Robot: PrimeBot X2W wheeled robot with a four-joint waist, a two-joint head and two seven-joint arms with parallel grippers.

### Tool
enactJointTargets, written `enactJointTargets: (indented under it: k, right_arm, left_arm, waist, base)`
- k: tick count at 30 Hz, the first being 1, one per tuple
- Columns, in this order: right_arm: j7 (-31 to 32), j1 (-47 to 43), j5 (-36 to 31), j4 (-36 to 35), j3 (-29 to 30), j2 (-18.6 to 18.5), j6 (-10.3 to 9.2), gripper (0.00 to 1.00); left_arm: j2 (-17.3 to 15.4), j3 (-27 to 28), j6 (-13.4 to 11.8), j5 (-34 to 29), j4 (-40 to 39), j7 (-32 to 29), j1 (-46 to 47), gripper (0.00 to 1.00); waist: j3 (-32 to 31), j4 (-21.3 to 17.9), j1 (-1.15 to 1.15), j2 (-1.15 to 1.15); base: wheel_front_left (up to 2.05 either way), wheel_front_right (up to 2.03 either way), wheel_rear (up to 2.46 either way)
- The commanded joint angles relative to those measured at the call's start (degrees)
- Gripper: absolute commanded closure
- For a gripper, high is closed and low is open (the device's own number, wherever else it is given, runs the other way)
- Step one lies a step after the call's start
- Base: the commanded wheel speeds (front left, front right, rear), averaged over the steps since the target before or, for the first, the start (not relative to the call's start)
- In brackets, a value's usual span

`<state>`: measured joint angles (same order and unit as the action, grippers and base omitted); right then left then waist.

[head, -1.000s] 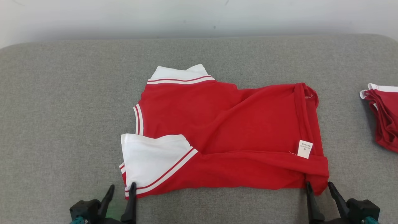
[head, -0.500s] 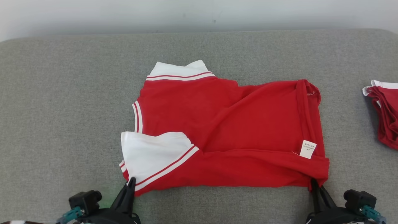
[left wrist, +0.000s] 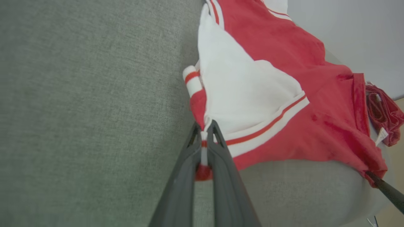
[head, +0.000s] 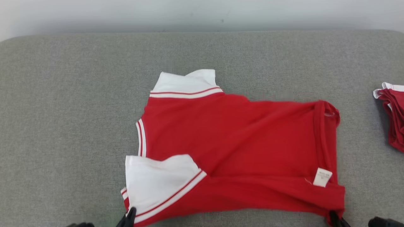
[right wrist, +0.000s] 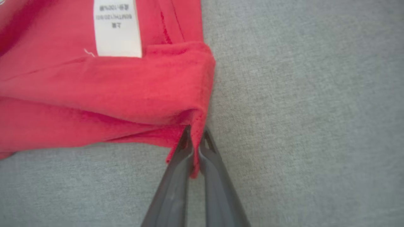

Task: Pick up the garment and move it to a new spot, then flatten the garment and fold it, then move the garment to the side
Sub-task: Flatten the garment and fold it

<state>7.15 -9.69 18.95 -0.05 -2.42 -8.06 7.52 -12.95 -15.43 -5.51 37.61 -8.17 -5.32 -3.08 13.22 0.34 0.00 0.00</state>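
My left hand (left wrist: 203, 132) is pinched shut on the near left corner of the garment (head: 240, 142), with white striped trim caught between its fingers. My right hand (right wrist: 195, 134) is pinched shut on the near right corner, with red hem cloth between its fingers. The garment is a red top with white collar and sleeve panels. It lies in the middle of the table (head: 63, 110), and its care label (head: 322, 177) faces up near the right corner.

With both near corners gripped, I judge I am in the flatten-and-fold part of the task, about to release the near edge. Next I should open both hands and let the corners go. The cloth looks thin and limp, so it may sag in the middle, and an uneven lift would skew the fold.

The table is covered in grey woven fabric with rounded far corners, which should hold the lower layer in place. A second red and white garment (head: 393, 119) is heaped at the right edge, well apart. Beyond the table is a plain pale wall (head: 189, 12).
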Motion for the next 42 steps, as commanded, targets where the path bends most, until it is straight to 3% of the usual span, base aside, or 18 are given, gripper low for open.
enactJointTargets:
  k: [1,5,6,7,8,22,30,42]
  right_arm:
    - [0.5,-1.2,-0.5,-0.4,0.8,0.1,-0.07,1.0]
    - [1.3,-1.0,-0.7,-0.9,1.1,0.9,-0.07,1.0]
    - [1.2,-0.6,-0.3,-0.6,1.1,1.1,-0.07,0.74]
    - [1.0,-0.2,-0.1,-0.2,1.2,1.3,-0.07,0.04]
    - [0.7,0.2,0.0,0.1,1.3,1.5,-0.07,0.0]
    - [-9.9,7.1,-7.1,-3.5,9.4,3.0,-0.07,0.0]
    - [-11.7,7.9,-9.6,-9.3,6.8,3.7,-0.07,0.0]
    - [-15.2,3.9,-12.0,-14.0,-0.7,4.7,-0.07,0.0]
  left_arm:
    - [-0.5,0.3,-0.6,0.7,-0.8,-0.4,-1.4,1.0]
    - [-0.6,0.0,-1.7,0.3,-1.6,-1.1,-2.8,1.0]
    - [-0.9,-0.2,-2.0,-0.5,-1.1,-1.0,-2.3,1.0]
    - [-1.0,-0.3,-2.2,-0.9,-0.5,-0.9,-1.7,0.54]
    - [-0.7,-0.2,-2.1,-1.1,-0.1,-0.5,-1.1,0.0]
    - [-2.4,1.5,-5.8,-12.9,1.7,11.2,9.8,0.0]
    - [-3.9,1.1,-6.6,-17.2,1.2,14.2,14.2,0.0]
    - [-4.1,0.6,-9.0,-19.2,-1.0,15.2,11.0,0.0]
  waist:
    - [0.2,0.0,0.0,0.0]
    - [0.8,-0.2,0.0,0.0]
    - [0.9,-0.2,0.0,0.0]
    - [1.0,-0.2,0.0,0.0]
    - [1.0,-0.2,0.0,0.0]
    - [1.2,-1.0,0.0,0.0]
    - [0.2,-1.7,0.0,0.0]
    - [-1.0,-2.7,0.0,0.0]
  base:
    - [0.0,0.0,0.0]
    - [0.0,0.0,0.0]
    - [0.0,0.0,0.0]
    - [0.0,0.0,0.0]
    - [0.0,0.0,0.0]
    - [0.0,0.0,0.0]
    - [0.0,0.0,0.0]
    - [0.0,0.0,0.0]
